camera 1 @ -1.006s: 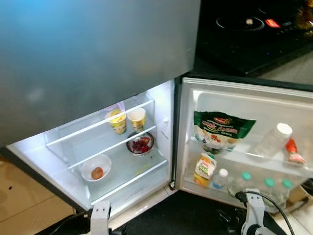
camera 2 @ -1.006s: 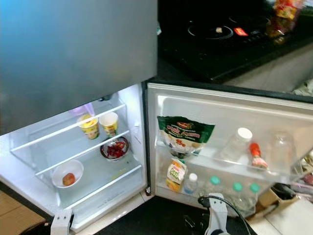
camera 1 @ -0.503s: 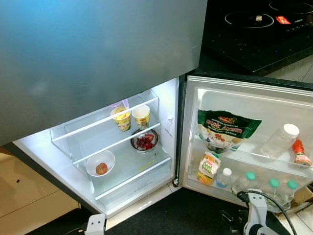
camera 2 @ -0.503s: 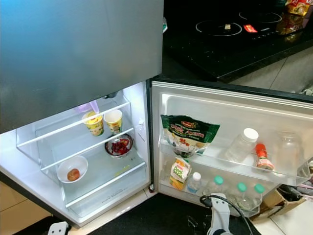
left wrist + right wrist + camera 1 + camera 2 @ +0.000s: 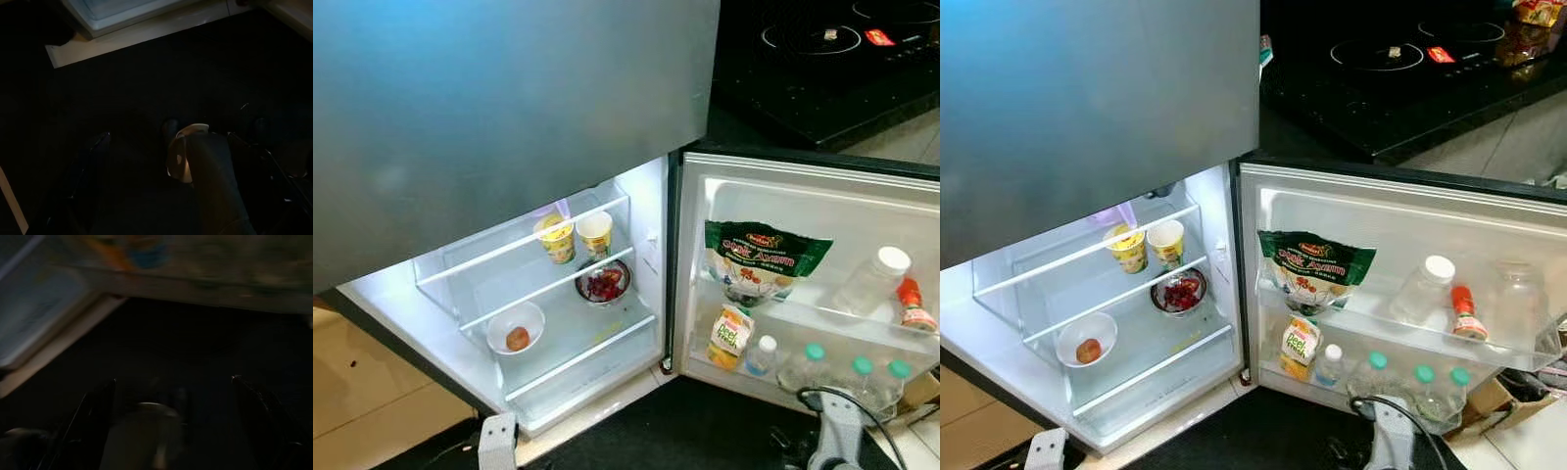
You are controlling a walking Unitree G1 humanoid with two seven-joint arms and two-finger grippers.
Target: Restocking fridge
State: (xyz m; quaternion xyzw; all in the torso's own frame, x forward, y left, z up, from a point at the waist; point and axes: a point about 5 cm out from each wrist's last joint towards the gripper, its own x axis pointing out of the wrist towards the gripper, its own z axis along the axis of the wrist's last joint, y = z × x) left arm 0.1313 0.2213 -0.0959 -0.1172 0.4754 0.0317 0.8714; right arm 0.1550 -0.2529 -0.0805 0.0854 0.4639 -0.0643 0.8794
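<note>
With the fridge [image 5: 656,294] door [image 5: 822,211] swung wide, the lit compartment sits at 9 o'clock of the head view and the door shelves at 3 o'clock. Inside: two yellow cups [image 5: 576,236] side by side on the upper glass shelf, a bowl of red fruit [image 5: 602,283] just below them, a white bowl [image 5: 516,327] with one brown item at 8 o'clock of that. Door upper shelf: green snack bag [image 5: 762,259], clear bottle [image 5: 873,279] tilted, small red-capped bottle [image 5: 911,305] beside it. Door lower shelf: juice carton [image 5: 730,336], then a row of capped water bottles [image 5: 822,364].

Left arm [image 5: 497,443] low at 7 o'clock, right arm [image 5: 835,438] at 5 o'clock. Left gripper [image 5: 168,142] and right gripper [image 5: 173,387] both hang over a dark floor mat [image 5: 146,78], fingers spread wide, holding nothing. Right wrist view blurred.
</note>
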